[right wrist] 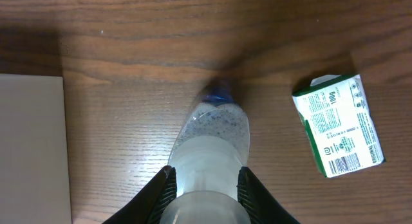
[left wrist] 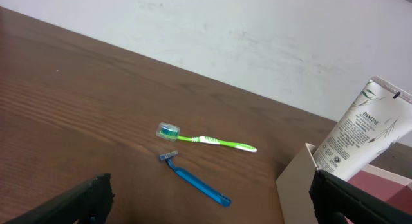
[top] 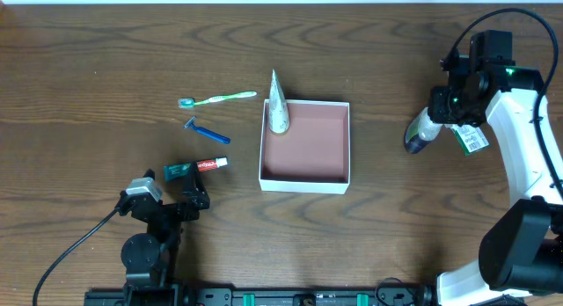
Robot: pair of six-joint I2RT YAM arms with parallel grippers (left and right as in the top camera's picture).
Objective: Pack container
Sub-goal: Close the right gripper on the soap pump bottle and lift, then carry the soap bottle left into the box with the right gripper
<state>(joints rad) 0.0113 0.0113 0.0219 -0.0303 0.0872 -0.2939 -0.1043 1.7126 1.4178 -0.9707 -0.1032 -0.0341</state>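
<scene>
Right pincer (right wrist: 205, 185) pinching a clear bottle (right wrist: 215, 130) with a white cap from 2 sides, down on the table (top: 88, 60) beside a green soap packet (right wrist: 338, 124), well right of the white box (top: 303, 185) sitting mid-table with 1 tube (top: 278, 104) leaning in its far-left corner, left pincer (top: 195, 199) spread wide near a small toothpaste (top: 198, 168).

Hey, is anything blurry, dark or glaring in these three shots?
Overhead: evenly lit, no glare on the box. Left wrist: toothbrush crisp, left tool's fingers dark and soft at the bottom corners. Right wrist: bottle slightly soft up close, soap pack print readable.
</scene>
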